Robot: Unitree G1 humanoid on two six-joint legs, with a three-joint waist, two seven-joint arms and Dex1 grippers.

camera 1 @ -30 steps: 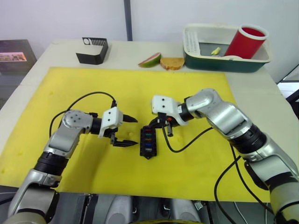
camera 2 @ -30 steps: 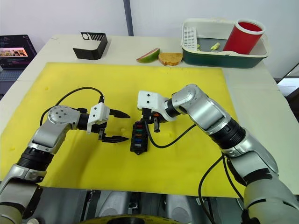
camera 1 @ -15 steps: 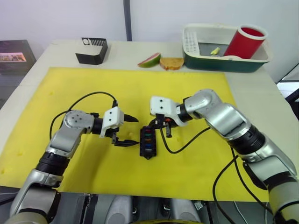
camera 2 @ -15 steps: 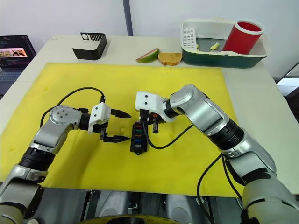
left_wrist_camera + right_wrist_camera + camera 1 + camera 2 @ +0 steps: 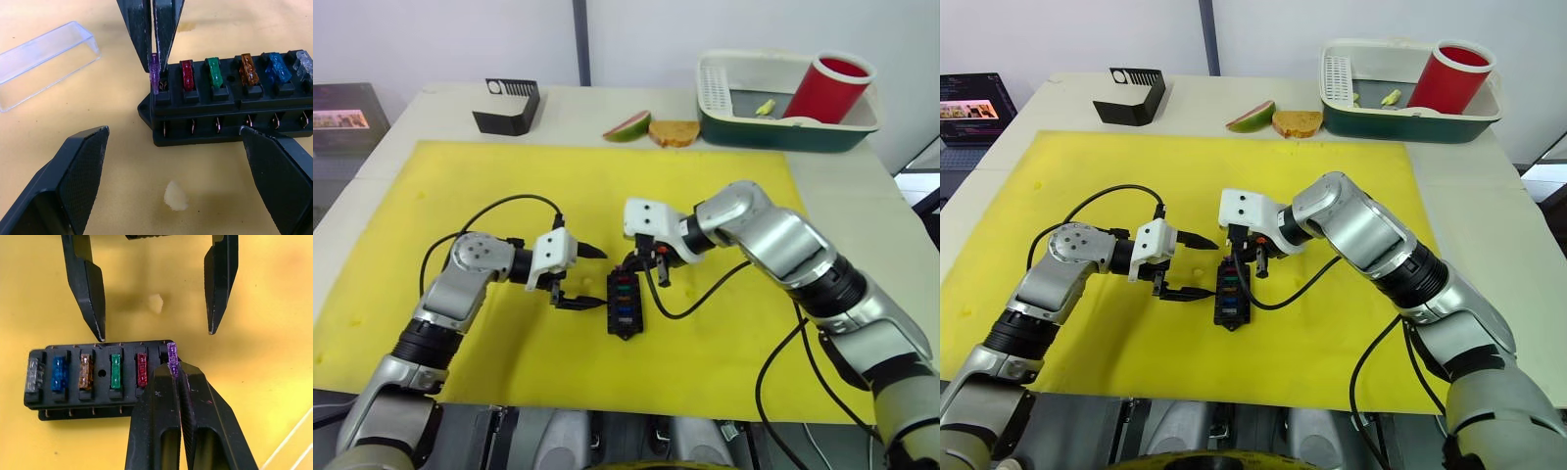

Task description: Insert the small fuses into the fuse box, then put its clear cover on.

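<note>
The left tool point(image 5: 579, 277) is hovering wide open and empty just beside the fuse box point(image 5: 625, 301) on the yellow mat. The right tool point(image 5: 174, 368) is pinching the purple fuse point(image 5: 171, 354) over the last free end slot; five fuses are sitting in theirs. Next likely calls for a straight press down. Beyond, the cover point(image 5: 43, 64) is lying near the box

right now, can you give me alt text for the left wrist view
The right claw pinches a purple fuse at the end slot of the black fuse box, beside seated red, green, amber, blue and grey fuses. The clear cover lies apart on the yellow mat.
</note>
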